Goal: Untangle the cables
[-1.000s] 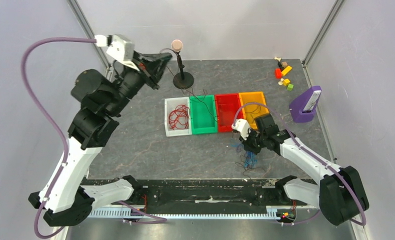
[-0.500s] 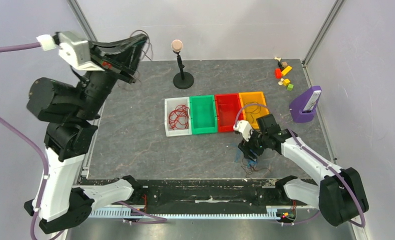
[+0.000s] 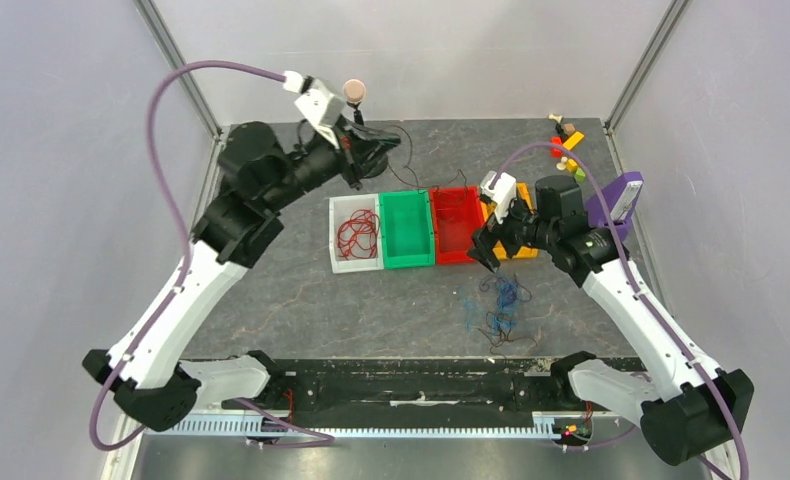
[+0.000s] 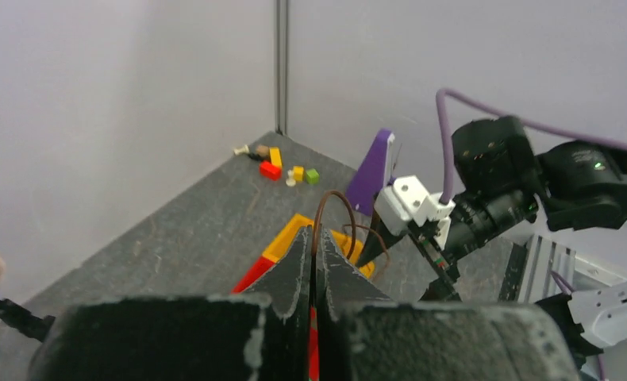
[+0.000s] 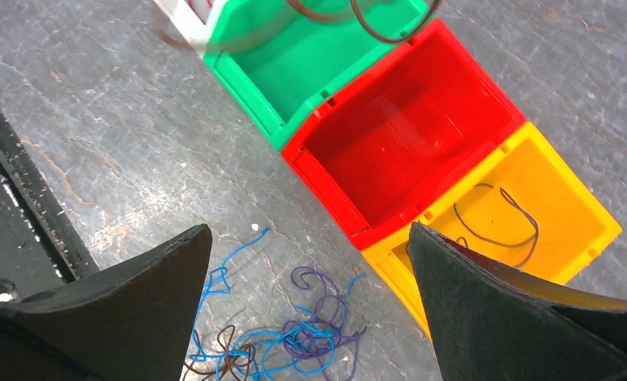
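Note:
A loose tangle of blue, purple and brown cables [image 3: 499,305] lies on the grey table in front of the bins, also seen low in the right wrist view as the tangle [image 5: 294,337]. My right gripper [image 3: 486,250] hangs open above and behind it, jaws wide [image 5: 309,230], nothing between them. My left gripper [image 3: 381,153] is raised over the back of the bins, shut [image 4: 316,238] on a thin brown cable [image 4: 332,213] that loops out from its tips and dangles [image 3: 411,178]. Red cables [image 3: 354,232] lie in the white bin. A purple cable [image 5: 501,214] lies in the orange bin.
Four bins stand in a row: white [image 3: 336,262], green [image 3: 408,258], red [image 3: 456,255], orange [image 3: 501,190]. A round-headed stand [image 3: 354,92] is behind the left gripper. A purple holder [image 3: 611,212] and small coloured blocks [image 3: 568,148] are at the back right.
The left arm has moved a little toward the bins, carrying the brown cable. The right gripper has opened, let go of the tangle and risen toward the bins.

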Controlling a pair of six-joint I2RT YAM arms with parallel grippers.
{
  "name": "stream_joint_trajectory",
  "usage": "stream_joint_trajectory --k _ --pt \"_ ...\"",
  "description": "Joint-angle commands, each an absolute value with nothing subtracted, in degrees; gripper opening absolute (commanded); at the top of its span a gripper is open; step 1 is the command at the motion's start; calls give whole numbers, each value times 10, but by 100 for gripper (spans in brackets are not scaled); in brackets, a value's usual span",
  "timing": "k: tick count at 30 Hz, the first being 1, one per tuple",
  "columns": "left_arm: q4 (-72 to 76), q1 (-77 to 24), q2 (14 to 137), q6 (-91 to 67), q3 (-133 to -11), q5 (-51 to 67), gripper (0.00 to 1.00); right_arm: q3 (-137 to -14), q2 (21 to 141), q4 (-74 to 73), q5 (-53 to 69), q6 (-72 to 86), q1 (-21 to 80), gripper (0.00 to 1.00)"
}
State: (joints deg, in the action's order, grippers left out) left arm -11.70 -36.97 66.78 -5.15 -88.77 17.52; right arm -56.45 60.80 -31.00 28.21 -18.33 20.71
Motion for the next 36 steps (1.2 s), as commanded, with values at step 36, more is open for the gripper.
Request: stream_joint_trajectory --k 36 --pt "43 -303 860 58 -670 138 2 -518 644 -287 250 -154 113 98"
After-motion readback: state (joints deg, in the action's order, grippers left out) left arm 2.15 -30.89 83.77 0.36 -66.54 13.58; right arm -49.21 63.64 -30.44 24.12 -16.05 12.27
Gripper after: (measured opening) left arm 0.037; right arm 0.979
